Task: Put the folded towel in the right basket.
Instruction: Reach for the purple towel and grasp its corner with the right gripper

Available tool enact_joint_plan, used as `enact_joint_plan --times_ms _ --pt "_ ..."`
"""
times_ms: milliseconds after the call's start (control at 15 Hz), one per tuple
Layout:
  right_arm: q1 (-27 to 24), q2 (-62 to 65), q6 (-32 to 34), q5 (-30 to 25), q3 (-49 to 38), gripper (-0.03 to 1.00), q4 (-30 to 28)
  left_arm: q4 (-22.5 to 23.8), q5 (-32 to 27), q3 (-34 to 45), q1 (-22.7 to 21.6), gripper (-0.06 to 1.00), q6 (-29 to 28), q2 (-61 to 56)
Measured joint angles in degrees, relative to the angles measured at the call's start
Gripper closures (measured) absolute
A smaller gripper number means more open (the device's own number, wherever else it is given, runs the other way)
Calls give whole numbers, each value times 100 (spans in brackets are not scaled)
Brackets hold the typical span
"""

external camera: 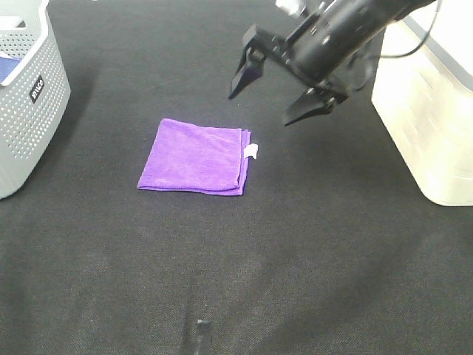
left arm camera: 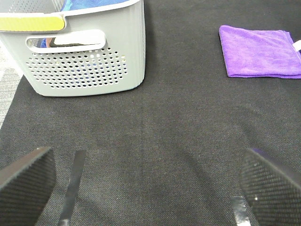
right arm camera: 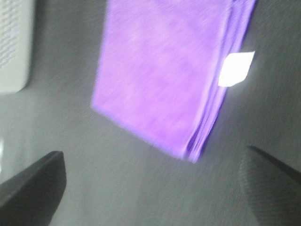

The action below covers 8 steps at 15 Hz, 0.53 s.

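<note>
The folded purple towel (external camera: 196,157) lies flat on the black mat, with a white tag (external camera: 251,151) at its right edge. It also shows in the left wrist view (left arm camera: 261,52) and the right wrist view (right arm camera: 169,80). My right gripper (external camera: 273,95) is open and empty, hanging in the air above and to the right of the towel. The right basket (external camera: 429,111) is cream-white and stands at the right edge. My left gripper (left arm camera: 146,188) is open and empty, high over the mat near the front; only a small tip of it (external camera: 201,336) shows in the high view.
A grey perforated basket (external camera: 26,96) stands at the left edge; in the left wrist view (left arm camera: 84,52) it holds something blue. The black mat (external camera: 295,244) covers the table.
</note>
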<state>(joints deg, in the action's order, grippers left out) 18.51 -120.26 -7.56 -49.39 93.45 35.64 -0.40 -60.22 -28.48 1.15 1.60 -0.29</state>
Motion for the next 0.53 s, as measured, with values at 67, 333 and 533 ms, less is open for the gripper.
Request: enact_joint_plan --times_ms 67,333,533 --pt "0 -430 0 52 206 2 0 0 0 0 0 -4 0 0" --pt "0 -1215 0 57 699 2 0 6 0 0 0 -4 0 0" --pt "0 -1965 0 29 1438 2 23 40 0 0 0 -4 0 0"
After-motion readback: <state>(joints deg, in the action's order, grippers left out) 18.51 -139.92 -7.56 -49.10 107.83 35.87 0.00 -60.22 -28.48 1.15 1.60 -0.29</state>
